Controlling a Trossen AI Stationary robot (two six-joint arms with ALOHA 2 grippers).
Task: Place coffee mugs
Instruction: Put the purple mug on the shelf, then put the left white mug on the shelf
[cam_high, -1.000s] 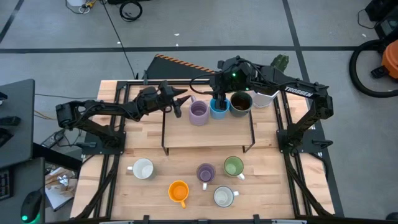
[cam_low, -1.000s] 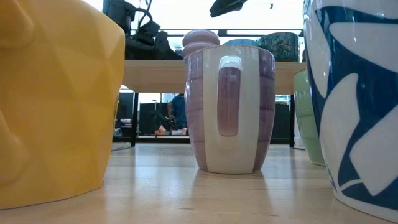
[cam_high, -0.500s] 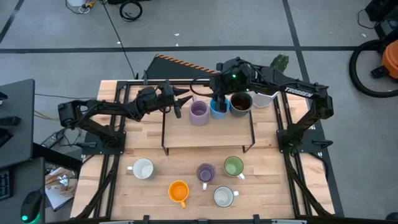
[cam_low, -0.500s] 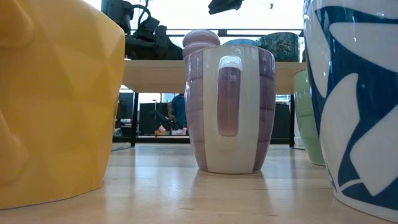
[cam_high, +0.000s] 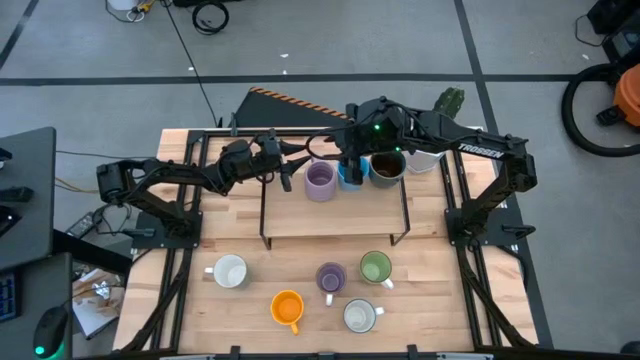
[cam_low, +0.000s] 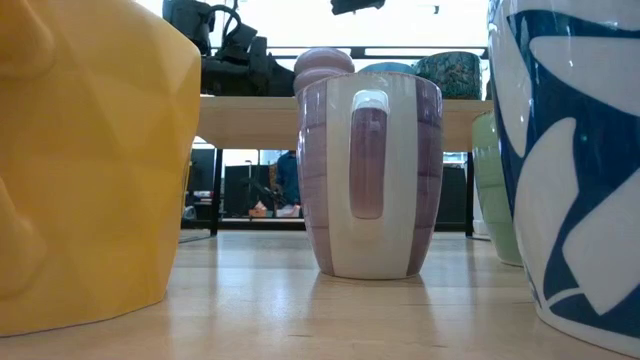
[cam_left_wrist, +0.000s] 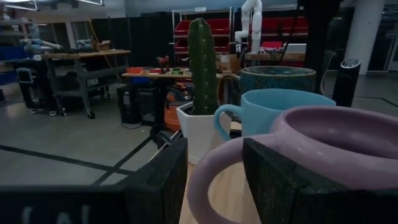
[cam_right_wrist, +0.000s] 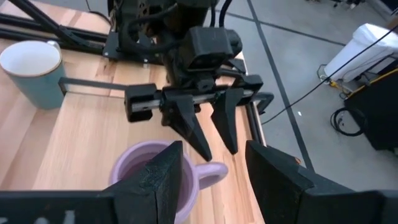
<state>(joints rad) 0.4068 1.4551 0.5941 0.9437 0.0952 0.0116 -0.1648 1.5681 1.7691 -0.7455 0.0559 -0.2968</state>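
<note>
Left gripper (cam_high: 297, 160) open, fingers pointing at lavender mug (cam_high: 319, 180) on shelf (cam_high: 335, 215); right gripper (cam_high: 350, 165) over blue mug (cam_high: 349, 176), grip unclear | low: purple mug (cam_low: 368, 175) on table (cam_low: 300, 300) | left wrist: fingers (cam_left_wrist: 163, 180) astride handle (cam_left_wrist: 208, 180), not touching | right wrist: left gripper (cam_right_wrist: 208, 127) parted, empty

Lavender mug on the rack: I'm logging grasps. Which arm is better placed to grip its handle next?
Left. The left gripper has its open fingers either side of the lavender mug's handle; the right gripper hangs above the blue mug, off the handle.
</note>
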